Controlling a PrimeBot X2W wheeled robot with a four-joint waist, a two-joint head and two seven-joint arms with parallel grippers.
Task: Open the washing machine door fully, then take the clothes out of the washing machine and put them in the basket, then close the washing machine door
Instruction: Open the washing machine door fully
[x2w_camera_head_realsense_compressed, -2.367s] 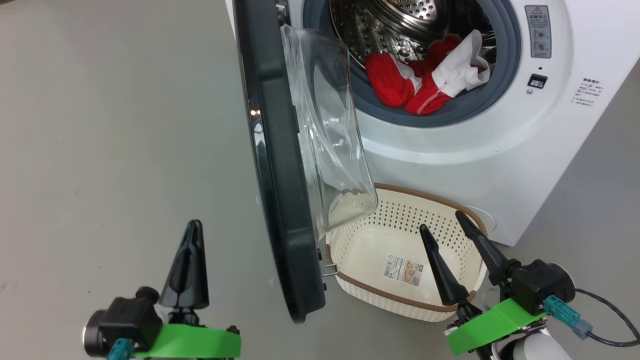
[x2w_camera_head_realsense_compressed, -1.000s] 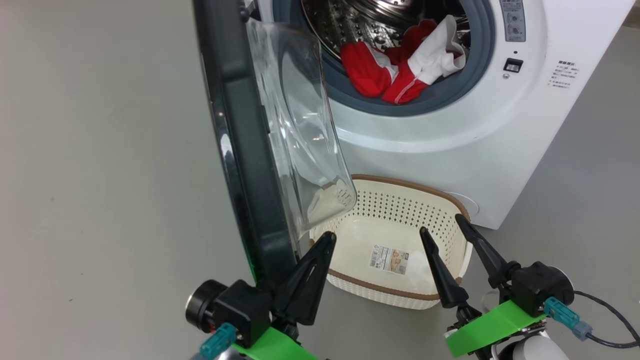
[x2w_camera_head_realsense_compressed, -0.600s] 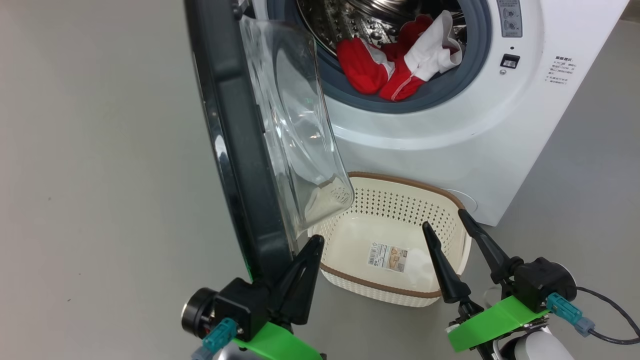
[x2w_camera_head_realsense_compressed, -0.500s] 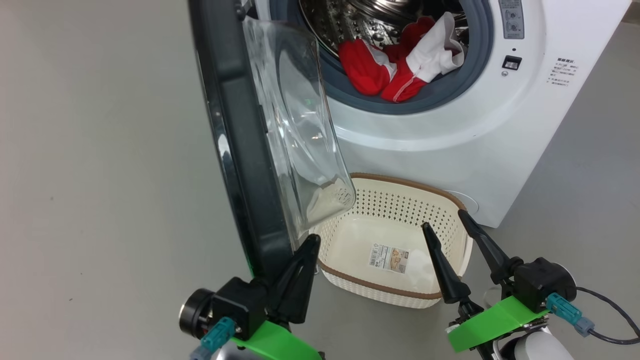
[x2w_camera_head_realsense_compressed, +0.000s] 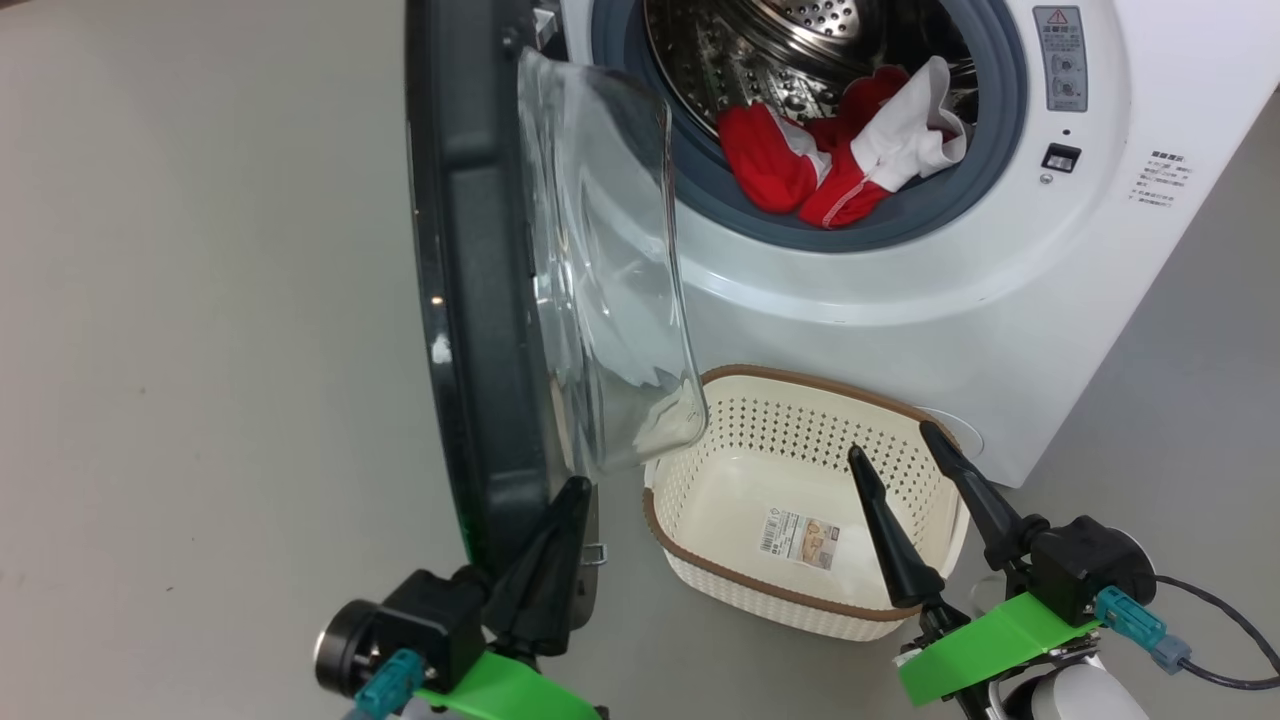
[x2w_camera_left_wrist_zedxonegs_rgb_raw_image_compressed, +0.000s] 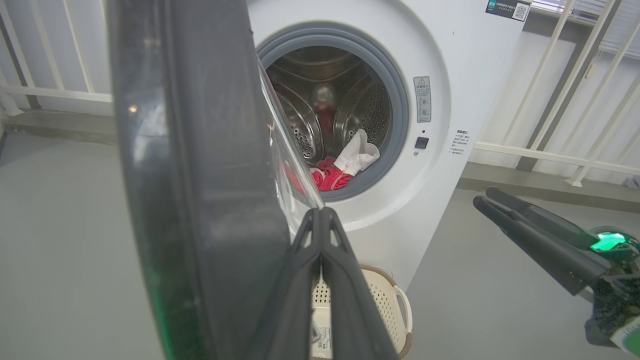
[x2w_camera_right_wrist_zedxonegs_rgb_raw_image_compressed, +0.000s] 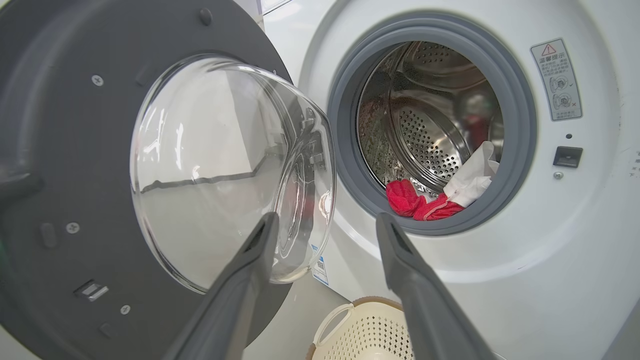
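Clothes (x2w_camera_head_realsense_compressed: 770, 165) lie in washing machine (x2w_camera_head_realsense_compressed: 900, 330); closed left claw (x2w_camera_head_realsense_compressed: 578, 487) beside door (x2w_camera_head_realsense_compressed: 480, 300).

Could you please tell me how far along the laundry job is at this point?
Done: the washing machine door is swung out, perhaps not yet fully. In hand: the shut left gripper lies by the door's lower inner edge, seemingly to push it wider. Left: the clothes lie in the drum, the basket is empty, the right gripper hangs open over it, and the door needs closing afterwards.
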